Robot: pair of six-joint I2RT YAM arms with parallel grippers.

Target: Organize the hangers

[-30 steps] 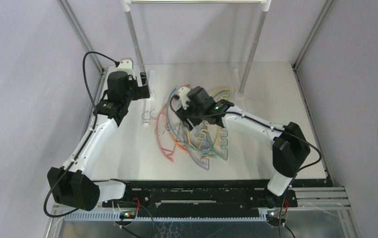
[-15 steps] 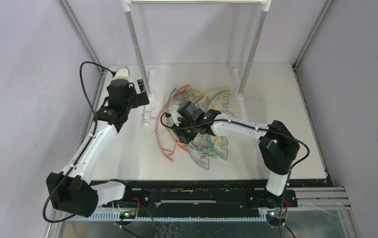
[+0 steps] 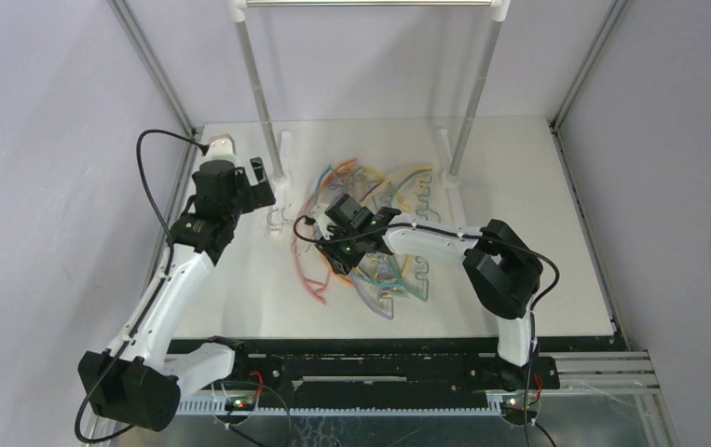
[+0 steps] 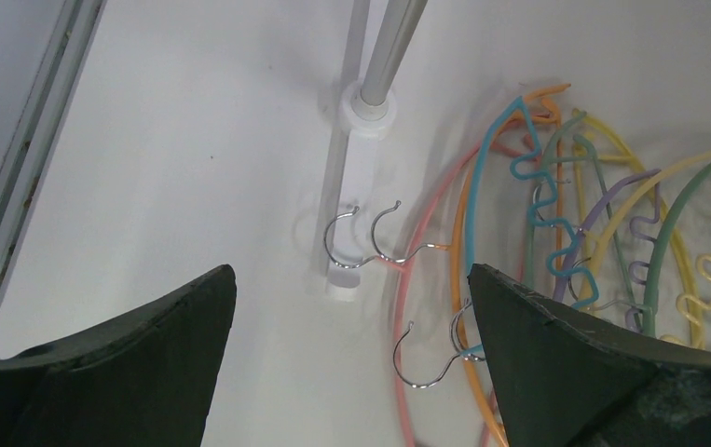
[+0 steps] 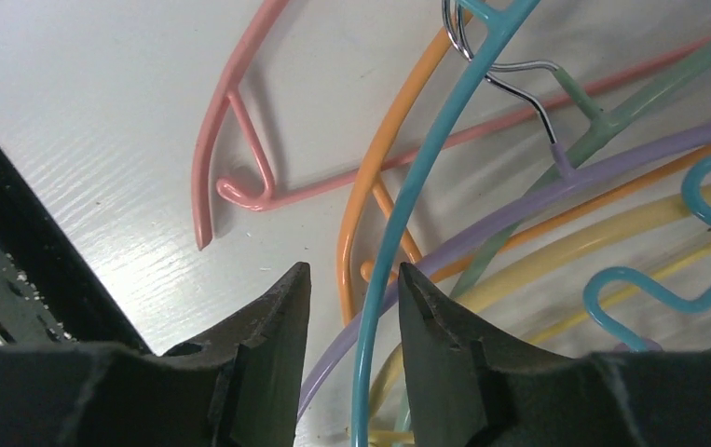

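The hangers (image 3: 370, 244) lie in a tangled heap on the white table (image 3: 538, 186), between the two posts of the rail frame (image 3: 365, 3), with nothing on its bar. The right gripper (image 5: 351, 279) is low over the near-left edge of the heap, its jaws only a little apart. They straddle the teal hanger (image 5: 426, 140) and the end of the orange hanger (image 5: 379, 158) beside it, but neither pad appears to press on either yet. The left gripper (image 4: 351, 279) hangs wide open and empty over the rail's white foot (image 4: 367, 107), above two metal hooks (image 4: 361, 237), one of which belongs to the pink hanger (image 4: 426, 214). These hangers look thin, light and smooth, so they are probably stiff enough to lift from one point yet springy and apt to swivel or slide in a narrow pinch. The bars cross over and under one another, and the lilac hanger (image 5: 538, 196) and green hanger (image 5: 631, 107) thread through the teal one, so pulling one free may drag its neighbours along. The surest hold is likely on the plastic just beside the hook's neck, where the hanger balances, or in a dip of a wavy bar. The bare wire hook should stay free for the rail.
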